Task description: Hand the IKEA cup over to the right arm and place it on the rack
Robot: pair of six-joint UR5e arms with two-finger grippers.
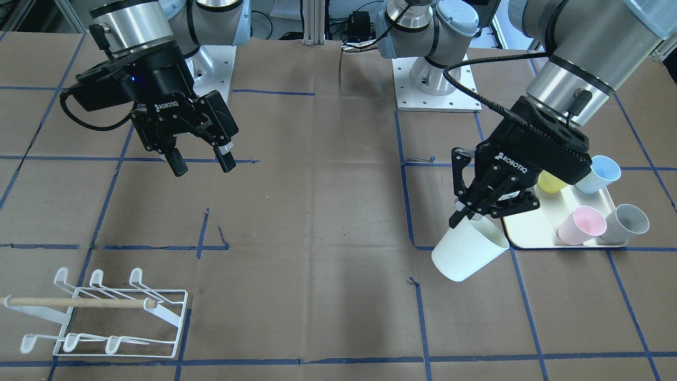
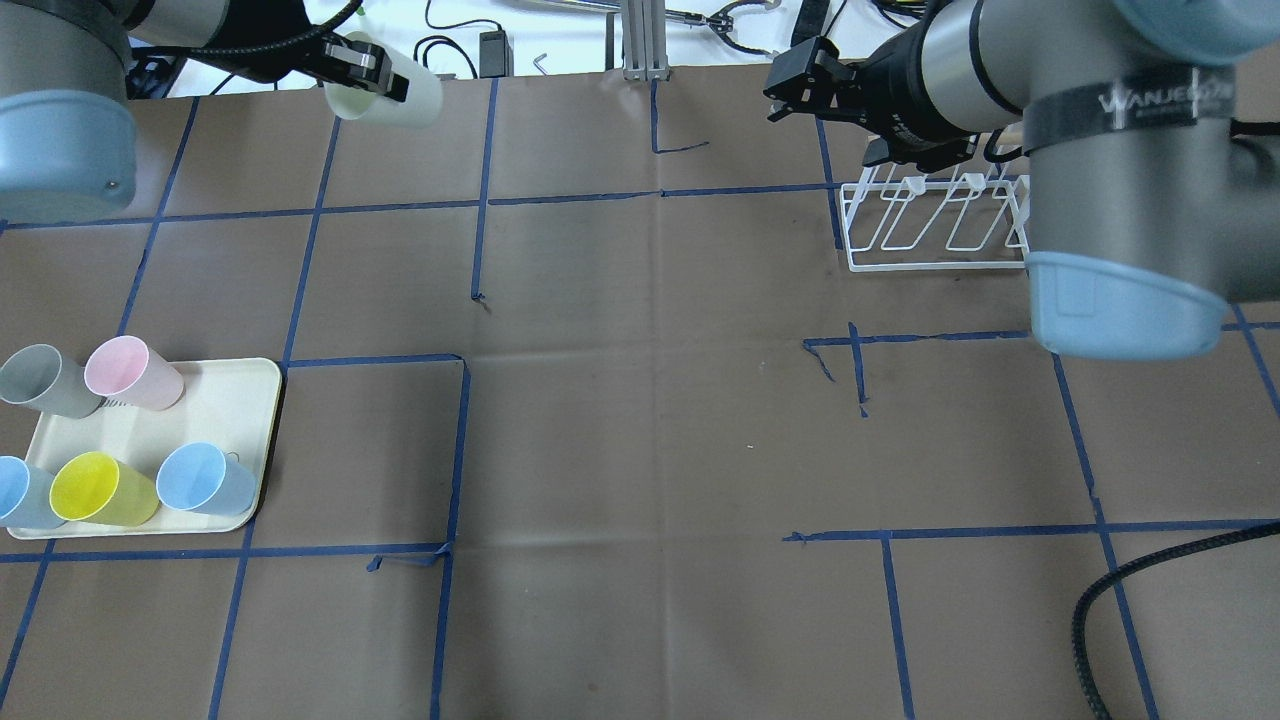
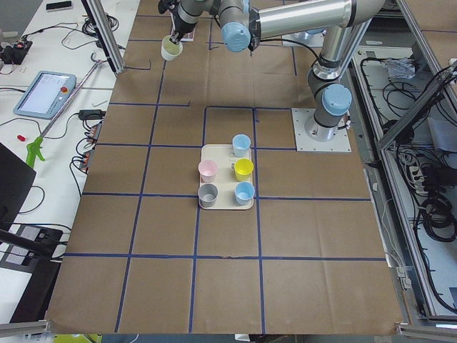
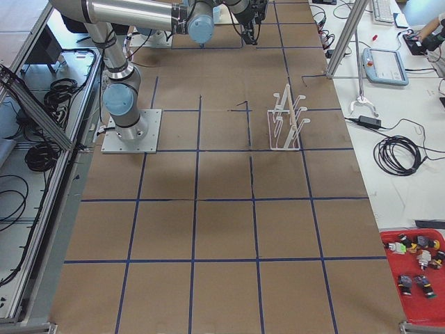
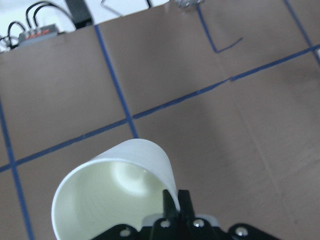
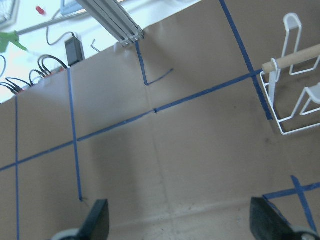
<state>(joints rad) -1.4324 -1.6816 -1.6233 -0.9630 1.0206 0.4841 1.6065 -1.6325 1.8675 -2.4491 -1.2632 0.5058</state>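
Observation:
A white IKEA cup (image 1: 465, 254) hangs tilted above the table, held by its rim. My left gripper (image 1: 466, 216) is shut on that rim. The left wrist view shows the cup's open mouth (image 5: 115, 195) with one finger inside and one outside. My right gripper (image 1: 203, 165) is open and empty, raised over the table across from the cup; its two fingers (image 6: 97, 222) stand wide apart in the right wrist view. The white wire rack (image 1: 100, 312) with its wooden dowel stands on the table on the right arm's side, with no cup on it. It also shows in the overhead view (image 2: 935, 225).
A cream tray (image 1: 534, 233) beside the left gripper holds pink, grey, yellow and blue cups (image 2: 130, 375). Blue tape lines mark a grid on the brown table. Both arm bases (image 1: 433, 90) are bolted at the robot's edge of the table.

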